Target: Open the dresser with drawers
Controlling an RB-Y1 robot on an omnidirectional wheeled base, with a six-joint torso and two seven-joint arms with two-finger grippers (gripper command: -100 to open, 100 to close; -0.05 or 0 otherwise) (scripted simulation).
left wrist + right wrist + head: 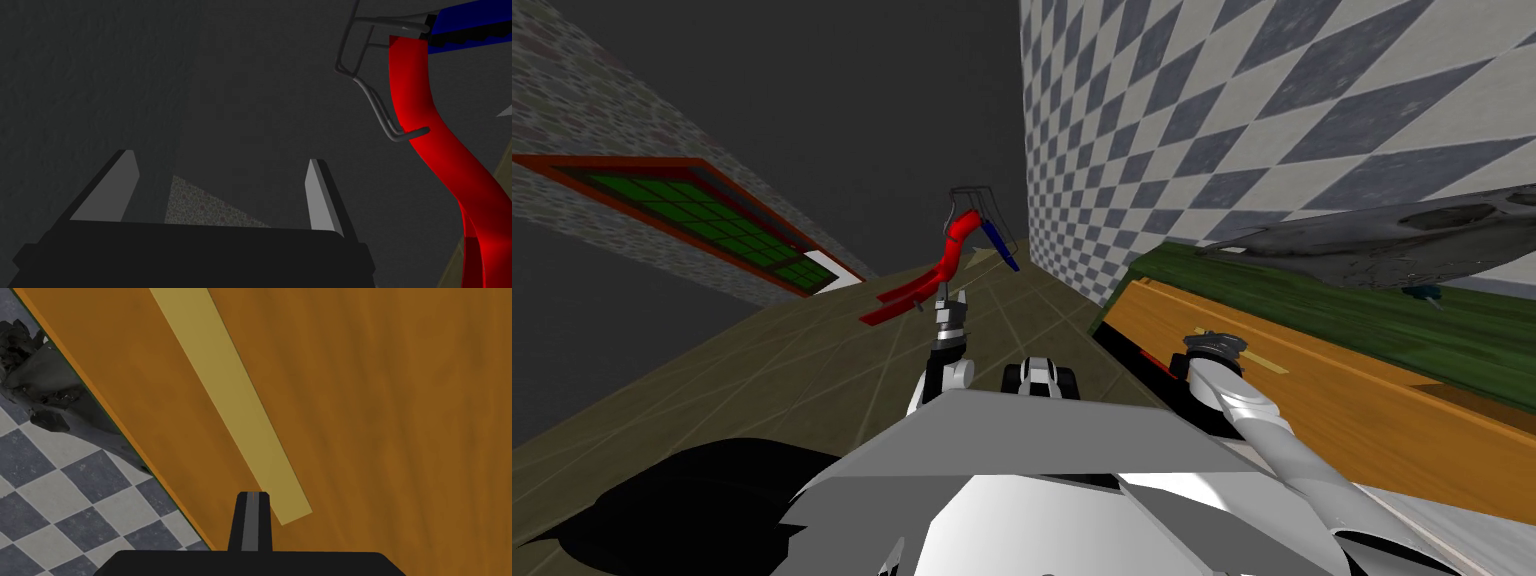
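Two arms: my left one reaches ahead over the floor [812, 370]; my right one is at the dresser [1332, 400] [375, 413] on my right.
Right gripper [1215, 345] [252, 495]: fingers pressed together with nothing between them; the tips sit just beside one end of the pale handle strip [1267, 365] [235, 408]; I cannot tell whether they touch it.
Dresser: orange wood front under a green top [1312, 300]; it stands against the checkered wall [1212, 120] [75, 498].
Top's back edge: a dark grey lumpy object [1392, 245] [40, 388] lies there, by the wall.
Left gripper [949, 298] [222, 160]: fingers spread wide, holding nothing; it faces a dark grey wall.
Beyond it: a red curved thing [957, 250] [430, 135] with a blue part [1000, 245] [465, 25] and a wire frame [972, 195] [370, 95]; it is apart from my fingers.
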